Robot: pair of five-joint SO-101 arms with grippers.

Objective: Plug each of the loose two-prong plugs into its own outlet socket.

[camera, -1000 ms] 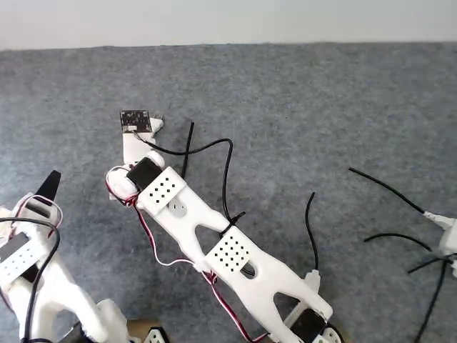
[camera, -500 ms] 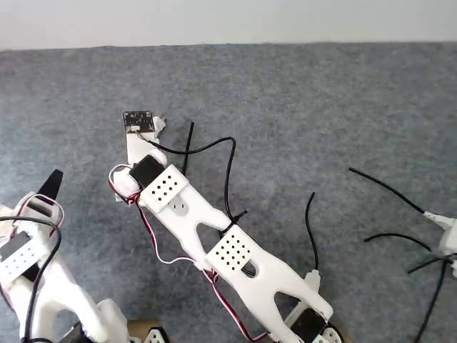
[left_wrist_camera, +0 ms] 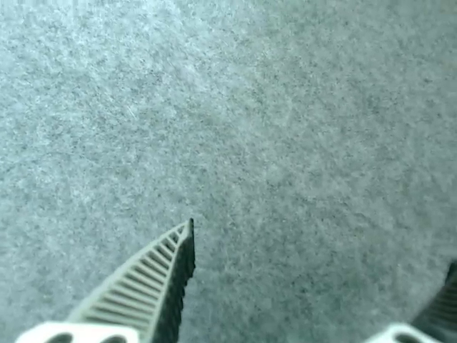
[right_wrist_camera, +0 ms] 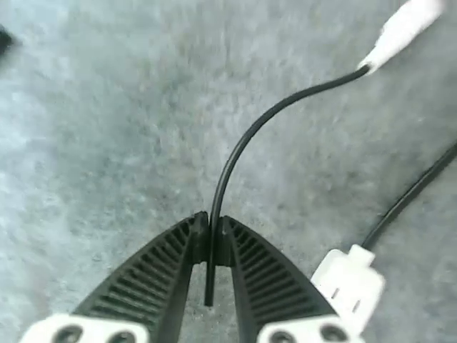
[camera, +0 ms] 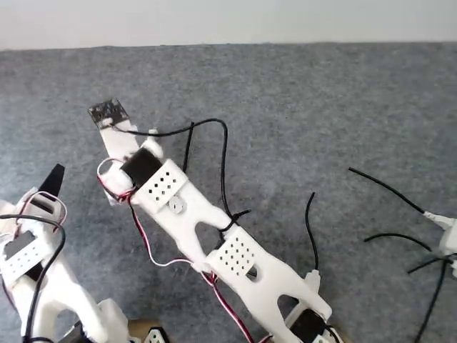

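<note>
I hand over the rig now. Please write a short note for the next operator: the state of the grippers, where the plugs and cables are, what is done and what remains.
Left gripper: open and empty, over bare carpet.
Right gripper: shut on a black cable that runs to a white connector. A second white connector lies on the carpet beside this gripper.
In the high view, loose black cables and a white piece lie at the right edge.
Done: no plug can be seen seated in a socket.
Left: apparently every plug.
</note>
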